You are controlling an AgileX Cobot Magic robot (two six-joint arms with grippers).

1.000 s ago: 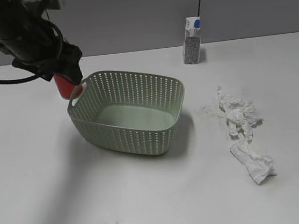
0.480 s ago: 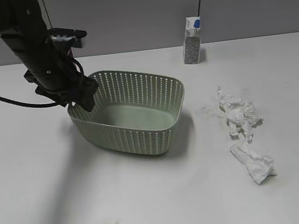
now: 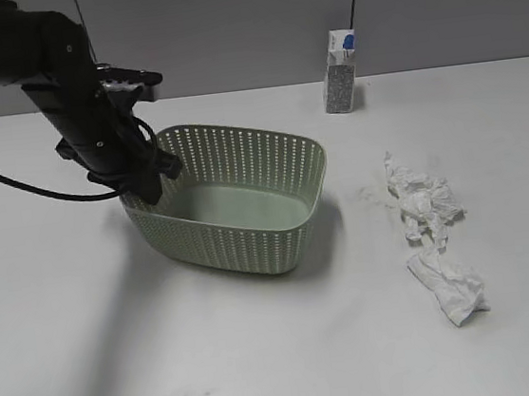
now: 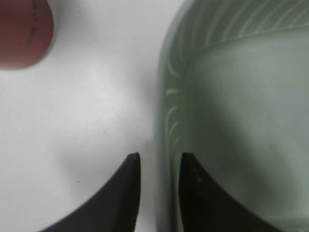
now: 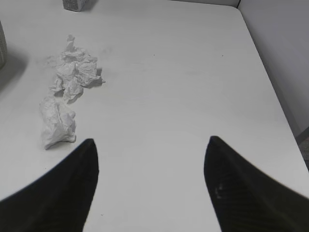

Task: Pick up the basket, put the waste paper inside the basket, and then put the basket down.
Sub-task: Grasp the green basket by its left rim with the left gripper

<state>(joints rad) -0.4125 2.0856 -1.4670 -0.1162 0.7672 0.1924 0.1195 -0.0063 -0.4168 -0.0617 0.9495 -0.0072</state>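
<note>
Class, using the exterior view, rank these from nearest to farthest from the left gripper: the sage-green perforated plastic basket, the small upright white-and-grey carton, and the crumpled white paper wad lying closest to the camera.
1. Sage-green perforated plastic basket: the left gripper is at its left rim.
2. Small upright white-and-grey carton: back of the table, right of centre.
3. Crumpled white paper wad: front right, farthest.

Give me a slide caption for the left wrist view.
Left gripper jaws straddling the rim of the sage-green basket, one jaw outside and one inside, white table beside it.
</note>
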